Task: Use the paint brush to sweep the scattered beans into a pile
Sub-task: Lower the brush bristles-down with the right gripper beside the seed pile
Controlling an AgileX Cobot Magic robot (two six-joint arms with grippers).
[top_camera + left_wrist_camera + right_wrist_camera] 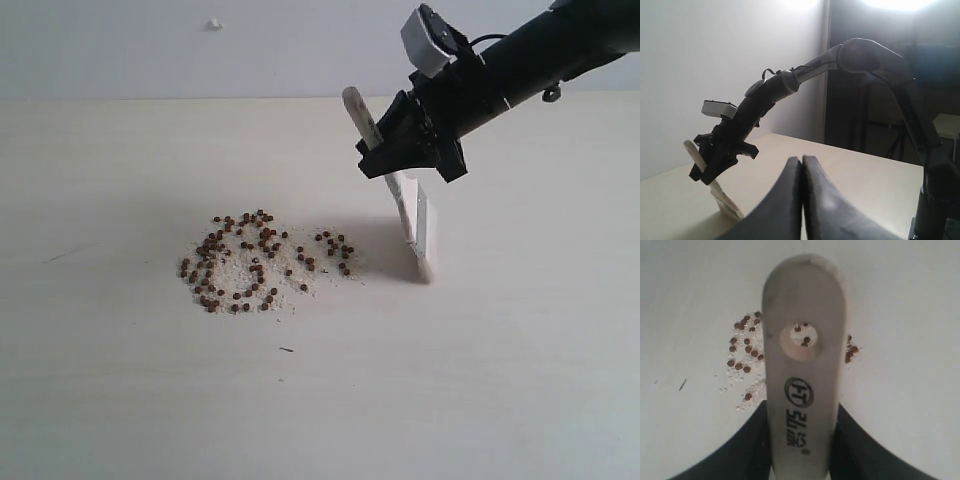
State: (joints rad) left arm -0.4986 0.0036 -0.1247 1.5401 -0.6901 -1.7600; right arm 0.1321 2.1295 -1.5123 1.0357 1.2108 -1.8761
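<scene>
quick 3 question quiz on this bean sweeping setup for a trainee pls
1. True or false: the right gripper is holding the paint brush.
2. In the exterior view, on which side of the beans are the brush's bristles? A) left B) right C) in the middle of them
3. Fill in: the left gripper is ____ and holds nothing.
Key: 1 true; 2 B; 3 shut

A pale cream table [520,400] fills the scene and meets a plain whitish wall [120,50] at its far edge. A small white fleck [214,23] sits on the wall, left of centre. A thin dark sliver [287,349] lies on the near middle of the table, and a faint scratch [62,254] marks its left side.
</scene>
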